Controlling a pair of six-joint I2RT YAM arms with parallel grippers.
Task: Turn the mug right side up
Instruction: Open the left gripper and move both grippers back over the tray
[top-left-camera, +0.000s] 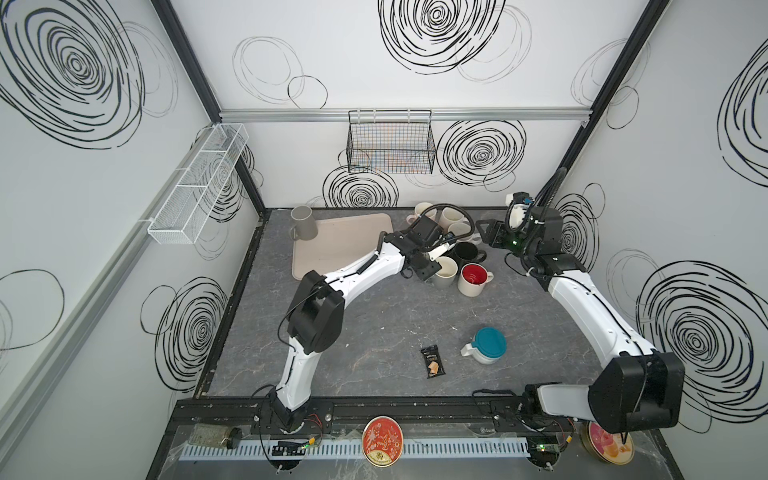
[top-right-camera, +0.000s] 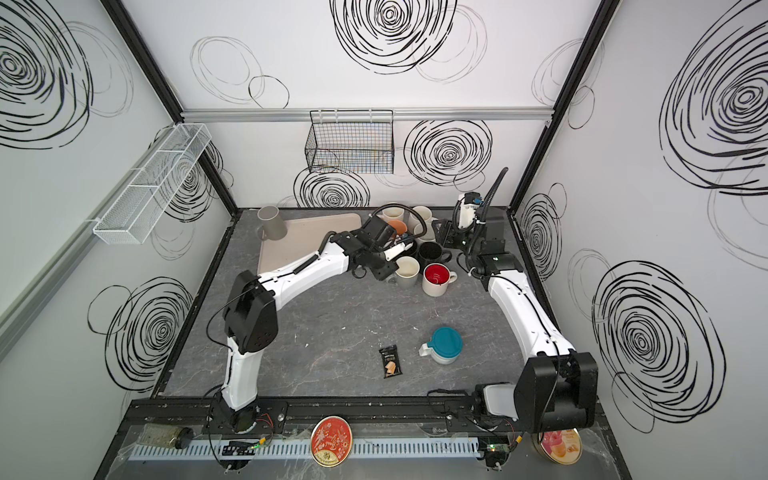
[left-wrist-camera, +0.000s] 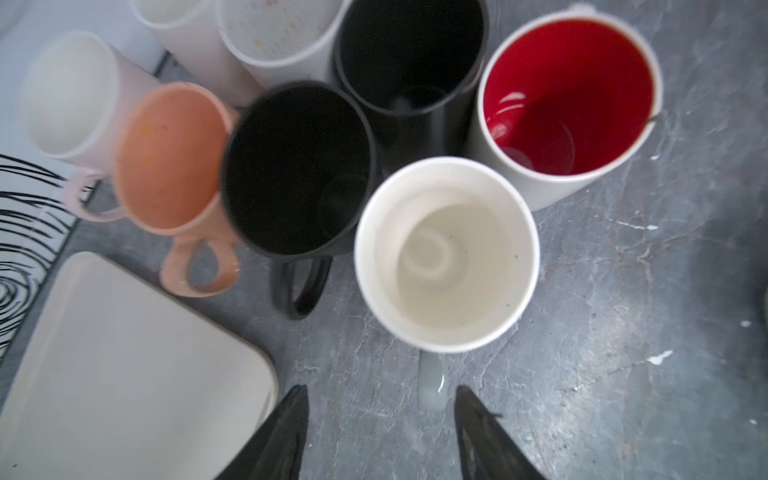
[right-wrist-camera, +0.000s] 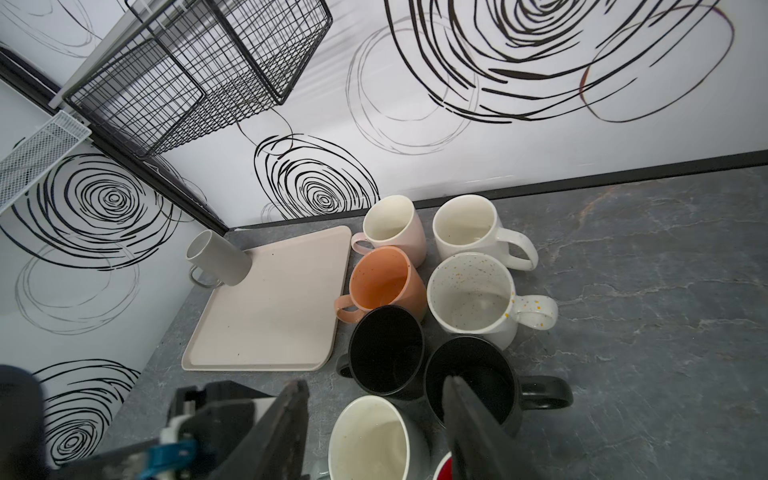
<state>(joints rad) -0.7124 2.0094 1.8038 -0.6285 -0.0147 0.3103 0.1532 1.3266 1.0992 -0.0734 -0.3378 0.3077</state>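
Note:
A grey mug with a cream inside (left-wrist-camera: 446, 253) stands mouth up on the table, in both top views (top-left-camera: 444, 272) (top-right-camera: 406, 272). My left gripper (left-wrist-camera: 380, 395) is open just left of it; the mug's handle (left-wrist-camera: 432, 382) sits ahead of the fingertips, touched by neither. In a top view this gripper (top-left-camera: 428, 270) is beside the mug. Another grey mug (top-left-camera: 303, 222) (right-wrist-camera: 216, 257) stands on the back left corner of the beige tray (top-left-camera: 340, 241), apparently base up. My right gripper (right-wrist-camera: 374, 399) (top-left-camera: 484, 235) hangs open above the mug cluster, holding nothing.
Several upright mugs crowd the back middle: red-lined (top-left-camera: 473, 278), black (top-left-camera: 465, 251), orange (right-wrist-camera: 382, 282), speckled (right-wrist-camera: 469, 291). A teal-lidded cup (top-left-camera: 486, 345) and a black snack packet (top-left-camera: 432, 361) lie nearer the front. A black wire basket (top-left-camera: 390, 143) hangs on the back wall.

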